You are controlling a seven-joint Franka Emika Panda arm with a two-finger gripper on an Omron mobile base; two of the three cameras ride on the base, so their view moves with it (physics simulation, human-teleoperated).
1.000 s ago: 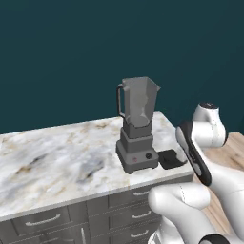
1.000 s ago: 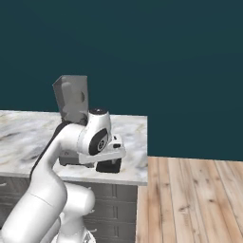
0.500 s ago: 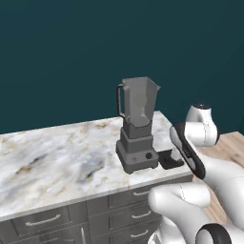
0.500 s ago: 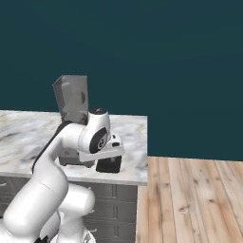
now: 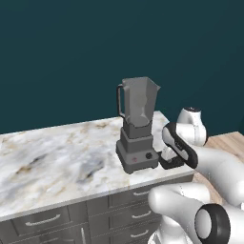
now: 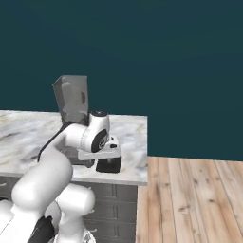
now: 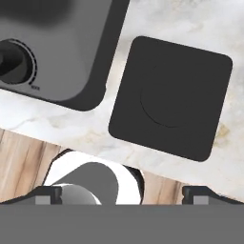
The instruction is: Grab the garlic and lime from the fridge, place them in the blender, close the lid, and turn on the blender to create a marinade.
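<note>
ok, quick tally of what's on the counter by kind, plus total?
blender: 1
lid, lying flat on the counter beside the blender base: 1
Total: 2

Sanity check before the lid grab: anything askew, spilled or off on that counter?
Nothing spilled or damaged. The lid lies flat on the counter beside the blender, squared up with its base, not touching it. The jar stands upright and uncovered. The gripper hangs open above the lid.
</note>
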